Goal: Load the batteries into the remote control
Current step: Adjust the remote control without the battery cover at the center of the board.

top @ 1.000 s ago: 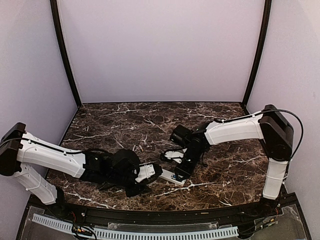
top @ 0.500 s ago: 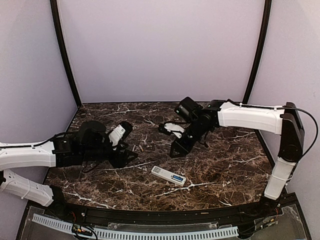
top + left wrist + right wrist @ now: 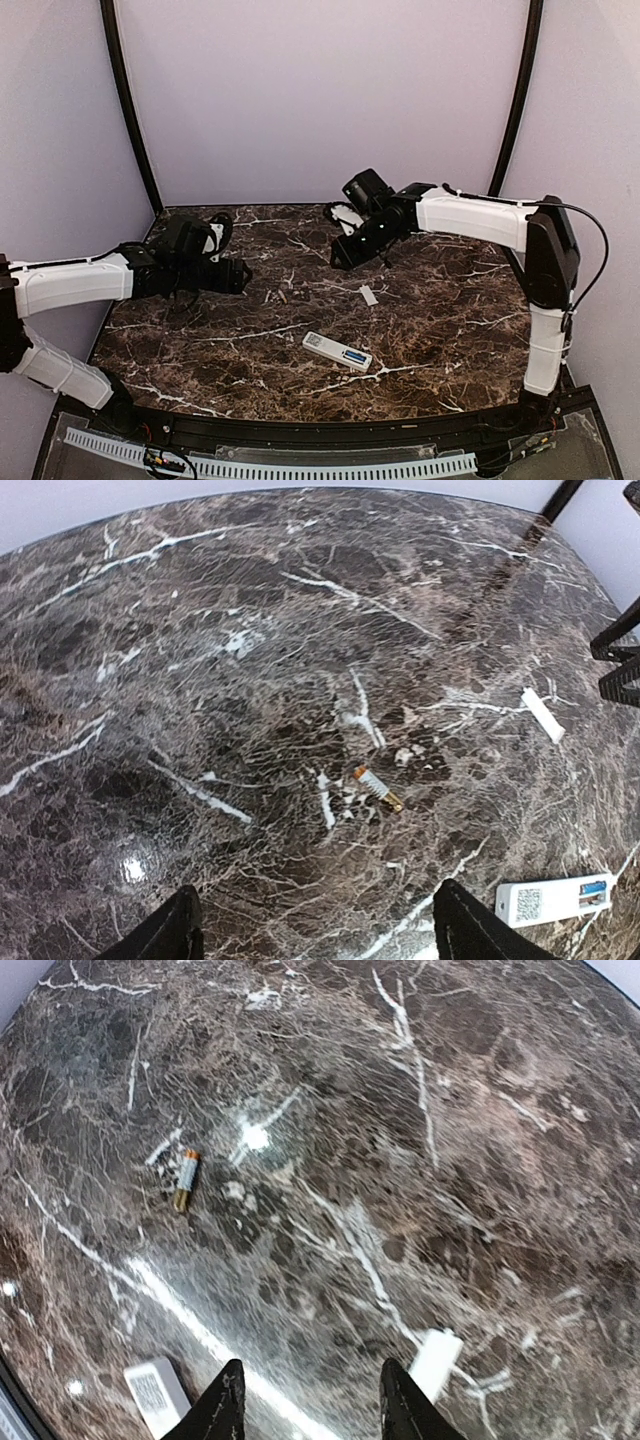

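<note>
The white remote control (image 3: 337, 352) lies near the front middle of the table, with a blue battery (image 3: 353, 356) seated in its open bay. The left wrist view shows the remote control (image 3: 555, 898) at lower right; the right wrist view has the remote control (image 3: 157, 1395) at lower left. A loose grey-tan battery (image 3: 377, 788) with an orange end lies on the marble left of centre, and the same battery (image 3: 186, 1180) shows in the right wrist view. My left gripper (image 3: 240, 272) (image 3: 318, 920) hovers open and empty. My right gripper (image 3: 340, 256) (image 3: 312, 1380) hangs open and empty above the table's back half.
A short flat white cover plate (image 3: 369, 295) lies on the marble between the remote and my right gripper; it also appears as the cover plate (image 3: 543, 715) and the cover plate (image 3: 436, 1363). Black corner posts and lilac walls bound the table.
Both arms have pulled up and back from the remote, the left to the back left, the right to the back. The left jaws have widened. The cover plate now shows on the marble.
</note>
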Motion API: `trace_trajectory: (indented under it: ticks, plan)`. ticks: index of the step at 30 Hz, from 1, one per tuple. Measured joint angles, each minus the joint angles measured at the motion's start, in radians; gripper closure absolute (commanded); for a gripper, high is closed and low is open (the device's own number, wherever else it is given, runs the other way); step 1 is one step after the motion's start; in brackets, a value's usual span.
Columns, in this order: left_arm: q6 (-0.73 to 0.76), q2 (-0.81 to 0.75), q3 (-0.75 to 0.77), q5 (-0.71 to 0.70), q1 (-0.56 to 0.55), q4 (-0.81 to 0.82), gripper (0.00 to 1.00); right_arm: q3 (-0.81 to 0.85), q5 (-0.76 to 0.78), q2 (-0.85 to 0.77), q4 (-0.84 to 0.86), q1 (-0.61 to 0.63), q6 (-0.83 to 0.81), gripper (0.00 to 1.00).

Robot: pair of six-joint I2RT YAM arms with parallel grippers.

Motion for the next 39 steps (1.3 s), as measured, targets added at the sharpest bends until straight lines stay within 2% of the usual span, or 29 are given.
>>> trace_trajectory:
  ticks: [3,10,19,26,31,32,39]
  plan:
    - [-0.035,0.031,0.000,-0.008,0.023,-0.008,0.21,0.093,0.013,0.113,0.037,0.050,0.040,0.57]
    - [-0.062,0.029,0.000,-0.018,0.037,-0.016,0.21,0.431,0.053,0.441,0.043,0.187,0.058,0.55]
    - [-0.061,-0.012,-0.013,-0.005,0.048,-0.014,0.21,0.528,0.168,0.558,-0.003,0.223,0.070,0.55]
    - [-0.055,-0.012,-0.017,0.007,0.049,-0.014,0.21,0.542,0.201,0.586,-0.005,0.228,0.072,0.70]
    - [-0.044,-0.012,-0.017,0.009,0.049,-0.014,0.21,0.542,0.210,0.587,-0.006,0.231,0.070,0.97]
    - [-0.042,-0.012,-0.017,0.009,0.049,-0.014,0.21,0.542,0.212,0.587,-0.008,0.231,0.074,1.00]
    - [-0.034,-0.013,-0.019,0.010,0.049,-0.014,0.21,0.531,0.195,0.580,0.002,0.231,0.061,1.00]
